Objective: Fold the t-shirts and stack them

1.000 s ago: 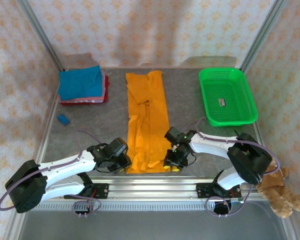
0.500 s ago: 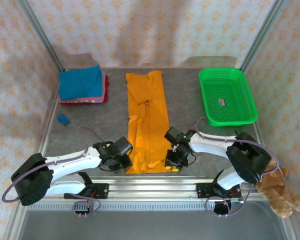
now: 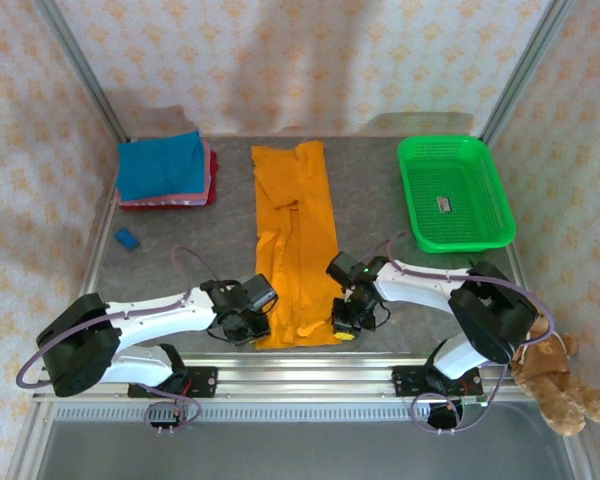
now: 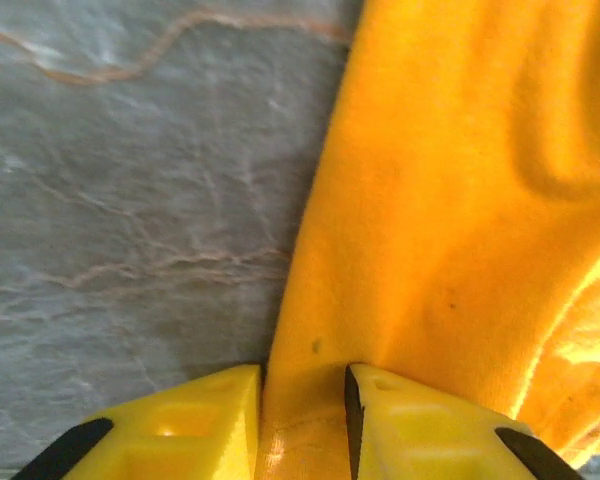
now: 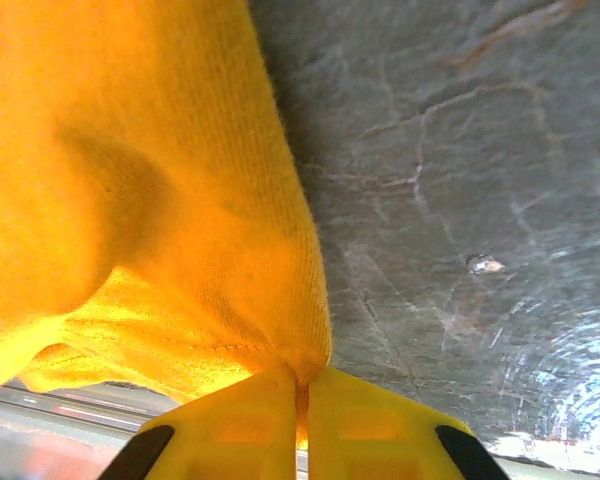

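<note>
Lengthwise down the middle of the grey table (image 3: 205,265) lies the orange t-shirt (image 3: 295,225), folded into a long narrow strip with its near end rumpled. The left gripper (image 3: 252,322) sits at the strip's near left corner. Its yellow fingers (image 4: 205,425) stand narrow, and the cloth's edge fills the gap between them and touches both. The right gripper (image 3: 346,320) is at the near right corner, its jaws pressed together on a pinch of the orange cloth, which bunches up from the tips. At the far left corner, well apart, the blue t-shirt (image 3: 160,165) tops a folded stack, with a red one (image 3: 213,172) and pink edges beneath. A green basket (image 3: 412,200) stands at the far right.
</note>
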Robot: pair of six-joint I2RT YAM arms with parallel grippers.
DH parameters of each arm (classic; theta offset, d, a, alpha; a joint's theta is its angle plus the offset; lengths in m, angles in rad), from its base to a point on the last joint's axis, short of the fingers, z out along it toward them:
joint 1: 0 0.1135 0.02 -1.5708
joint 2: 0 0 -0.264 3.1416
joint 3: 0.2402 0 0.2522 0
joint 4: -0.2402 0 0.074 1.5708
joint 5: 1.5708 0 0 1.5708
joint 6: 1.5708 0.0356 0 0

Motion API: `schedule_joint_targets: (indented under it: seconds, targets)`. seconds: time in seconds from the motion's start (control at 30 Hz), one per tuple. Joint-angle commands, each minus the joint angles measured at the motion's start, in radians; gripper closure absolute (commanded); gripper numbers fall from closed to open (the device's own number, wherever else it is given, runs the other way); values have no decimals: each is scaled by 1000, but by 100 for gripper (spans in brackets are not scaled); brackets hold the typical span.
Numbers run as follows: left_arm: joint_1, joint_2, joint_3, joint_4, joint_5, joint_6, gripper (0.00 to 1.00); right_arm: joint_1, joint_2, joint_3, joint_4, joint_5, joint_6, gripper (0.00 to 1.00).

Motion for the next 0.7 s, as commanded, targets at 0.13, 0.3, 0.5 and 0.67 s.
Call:
schedule_joint_targets:
  seconds: [0.13, 0.3, 0.5, 0.67]
  targets:
    - [-6, -1, 56, -38, -5, 9, 70, 5, 15, 21, -20, 19, -2, 95]
    - [-6, 24, 14, 15, 17, -1, 77, 5, 11, 20, -19, 19, -1, 97]
    - [-7, 11, -8, 13, 16, -5, 87, 6, -9, 15, -15, 22, 6, 98]
    - [-7, -24, -7, -24, -8, 5, 100, 6, -25, 19, -19, 26, 8, 99]
